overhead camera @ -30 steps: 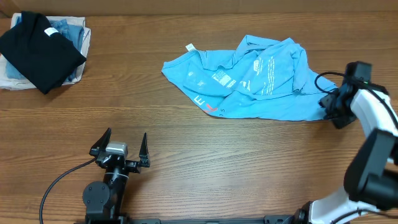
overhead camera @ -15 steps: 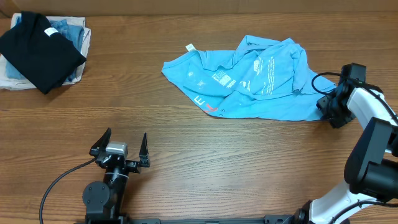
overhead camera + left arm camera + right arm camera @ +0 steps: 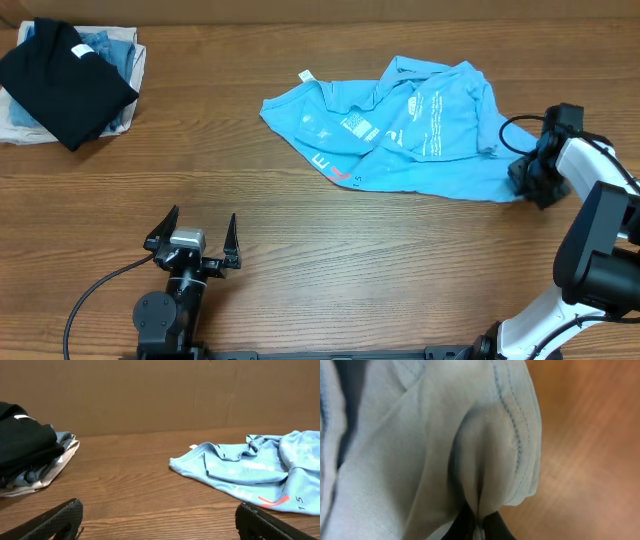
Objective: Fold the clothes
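The clothes, a sky-blue t-shirt (image 3: 410, 130) with white lettering and a red-orange mark, lie crumpled on the table at centre right. My right gripper (image 3: 522, 178) is at the shirt's lower right corner, shut on a pinch of its hemmed edge. In the right wrist view the blue fabric (image 3: 485, 455) bunches up between the dark fingertips (image 3: 492, 529). My left gripper (image 3: 193, 240) stands open near the front edge, well away from the shirt, nothing between its fingers. The left wrist view shows the shirt (image 3: 255, 467) lying ahead to the right.
At the far left a black folded shirt (image 3: 62, 80) lies on a stack of denim-blue and white folded garments (image 3: 118, 55). The same stack (image 3: 30, 457) appears left in the left wrist view. A brown wall backs the wooden table (image 3: 300, 260).
My right gripper has come down onto the shirt's corner and shut on it, pulling the fabric edge up into a pinch. The left arm has not moved.
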Controlling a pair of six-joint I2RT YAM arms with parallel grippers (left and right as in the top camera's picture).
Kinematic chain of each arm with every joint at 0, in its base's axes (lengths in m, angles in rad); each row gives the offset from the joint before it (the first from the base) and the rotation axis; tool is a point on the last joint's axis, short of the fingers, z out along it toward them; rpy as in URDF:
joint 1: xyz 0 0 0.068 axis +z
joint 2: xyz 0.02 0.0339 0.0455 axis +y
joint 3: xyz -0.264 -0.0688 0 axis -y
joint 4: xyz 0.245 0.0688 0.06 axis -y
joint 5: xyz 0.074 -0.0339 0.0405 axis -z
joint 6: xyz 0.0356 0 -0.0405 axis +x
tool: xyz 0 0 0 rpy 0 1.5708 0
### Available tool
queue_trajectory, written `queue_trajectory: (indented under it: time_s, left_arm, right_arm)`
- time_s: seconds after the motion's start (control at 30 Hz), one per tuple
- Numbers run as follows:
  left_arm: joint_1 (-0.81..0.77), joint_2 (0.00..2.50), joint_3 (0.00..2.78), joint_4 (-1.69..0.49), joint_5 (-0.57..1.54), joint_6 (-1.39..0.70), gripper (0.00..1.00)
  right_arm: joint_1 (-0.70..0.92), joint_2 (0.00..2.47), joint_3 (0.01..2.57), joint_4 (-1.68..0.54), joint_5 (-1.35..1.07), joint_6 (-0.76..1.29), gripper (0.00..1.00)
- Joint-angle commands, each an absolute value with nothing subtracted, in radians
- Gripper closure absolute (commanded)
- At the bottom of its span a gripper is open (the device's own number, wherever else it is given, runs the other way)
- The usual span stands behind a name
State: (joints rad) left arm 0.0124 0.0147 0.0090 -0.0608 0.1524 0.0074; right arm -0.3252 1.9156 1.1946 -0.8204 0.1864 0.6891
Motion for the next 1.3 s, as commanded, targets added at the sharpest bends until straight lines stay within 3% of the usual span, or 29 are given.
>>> queue_trajectory:
  time_s: [0.0,0.23,0.53,0.6,0.63,0.67,1.27]
  left_arm:
    - [0.006,0.004,0.005,-0.063,0.146,0.027,0.0]
    - [0.006,0.004,0.005,-0.063,0.146,0.027,0.0]
    - [0.006,0.004,0.005,-0.063,0.146,0.027,0.0]
    - [0.006,0.004,0.005,-0.063,0.146,0.027,0.0]
    - [0.006,0.004,0.005,-0.063,0.146,0.027,0.0]
    - [0.006,0.004,0.005,-0.063,0.146,0.027,0.0]
    - [0.006,0.004,0.005,-0.063,0.146,0.027,0.0]
  right_arm:
    - [-0.329,1.856,1.227,-0.897,0.296,0.779,0.96]
    - [-0.329,1.647,1.381,-1.192,0.478,0.971,0.96]
    - [-0.366,1.554,1.439,-1.297,0.541,1.0,0.87]
    - [-0.371,1.554,1.439,-1.324,0.529,0.999,0.46]
    - [-0.371,1.554,1.439,-1.337,0.528,0.995,0.08]
    - [-0.371,1.554,1.439,-1.348,0.526,0.985,0.0]
    - [-0.37,1.554,1.434,-1.426,0.09,0.968,0.0]
